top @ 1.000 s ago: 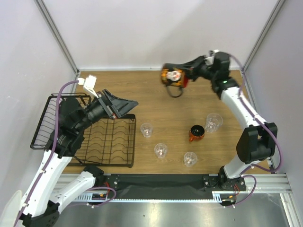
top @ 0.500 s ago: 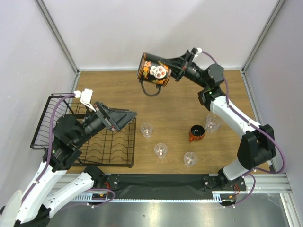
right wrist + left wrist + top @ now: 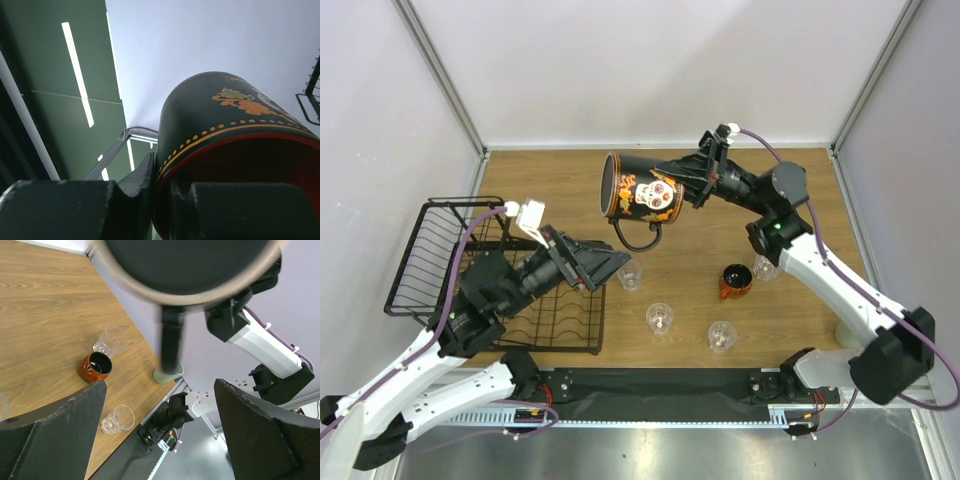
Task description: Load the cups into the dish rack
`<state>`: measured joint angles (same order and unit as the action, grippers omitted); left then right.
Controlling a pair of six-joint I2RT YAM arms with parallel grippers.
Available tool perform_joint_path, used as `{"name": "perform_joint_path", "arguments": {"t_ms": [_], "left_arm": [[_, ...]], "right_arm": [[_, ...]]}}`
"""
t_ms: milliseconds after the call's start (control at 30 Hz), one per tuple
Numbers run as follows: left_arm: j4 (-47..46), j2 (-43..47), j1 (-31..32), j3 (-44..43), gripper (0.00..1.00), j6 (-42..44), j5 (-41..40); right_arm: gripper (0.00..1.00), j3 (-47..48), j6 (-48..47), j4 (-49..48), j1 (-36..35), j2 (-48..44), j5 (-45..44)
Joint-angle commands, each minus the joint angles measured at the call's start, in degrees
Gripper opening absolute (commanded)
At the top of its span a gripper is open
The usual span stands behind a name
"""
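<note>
the dark mug [image 3: 642, 192] hangs in mid-air in the upper middle of the overhead view, well above the table [image 3: 560, 170] and not yet in the dish rack [image 3: 430, 250], which lies at the left of the frame. the right arm [image 3: 820, 270] holds it on its side. its jaws are closed on the mug's wall, one finger inside the red-lined mouth and one outside, as the right wrist view shows. that grip leaves the mug's other end free and pointing left, with the handle [image 3: 638, 237] hanging below.

the left arm [image 3: 490, 290] reaches out over the rack's right edge, jaws spread wide and empty, aimed at that free end. in the left wrist view the mug's round end fills the top of the frame. this looks like a hand-over set up, probably because the rack sits on the left arm's side.

the clear tumblers [image 3: 660, 318], the orange-red cup [image 3: 735, 282] and a mint-green cup [image 3: 167, 374] wait on the table, unloaded. the open jaws must close on the mug before the right arm lets go, or it drops.
</note>
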<state>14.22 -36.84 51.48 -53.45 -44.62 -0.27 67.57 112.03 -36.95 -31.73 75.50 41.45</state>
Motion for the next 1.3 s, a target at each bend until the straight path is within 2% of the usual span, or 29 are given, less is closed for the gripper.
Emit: {"name": "perform_joint_path", "arguments": {"t_ms": [0, 200, 367, 533, 700, 1000, 1167, 1267], "left_arm": [[-6.04, 2.56, 1.25, 2.47, 0.93, 1.47, -3.51], [-15.34, 1.25, 2.04, 4.93, 0.91, 2.26, 1.68], [-17.46, 0.89, 4.41, 6.95, 0.93, 1.38, -2.97], [-21.77, -1.91, 6.78, 7.93, 0.89, -0.73, -3.68], [-25.55, -5.08, 8.02, 8.36, 0.90, -4.24, -4.30], [-21.34, -7.98, 8.02, 2.21, 0.85, 2.08, -2.81], [-21.34, -8.25, 8.02, 2.65, 0.67, 0.59, -1.40], [-19.41, -8.51, 8.02, 1.86, 0.52, 0.24, -2.27]], "right_arm": [[0.00, 0.10, 6.81, -4.46, -0.35, -5.63, -0.41], [0.00, 2.83, 0.39, 5.13, -0.44, -7.12, 4.25], [0.00, 3.18, -1.29, 6.45, -0.27, -7.39, 4.78], [0.00, 3.79, -0.94, 5.84, -0.53, -7.13, 3.46], [0.00, 6.52, -4.27, 10.05, -1.32, -6.51, 3.29], [0.00, 5.29, -4.45, 9.00, -2.46, -8.09, 0.82], [0.00, 3.54, -4.63, 8.12, -2.99, -8.97, -0.14], [0.00, 2.39, -4.45, 7.77, -3.17, -9.85, -1.11]]}}
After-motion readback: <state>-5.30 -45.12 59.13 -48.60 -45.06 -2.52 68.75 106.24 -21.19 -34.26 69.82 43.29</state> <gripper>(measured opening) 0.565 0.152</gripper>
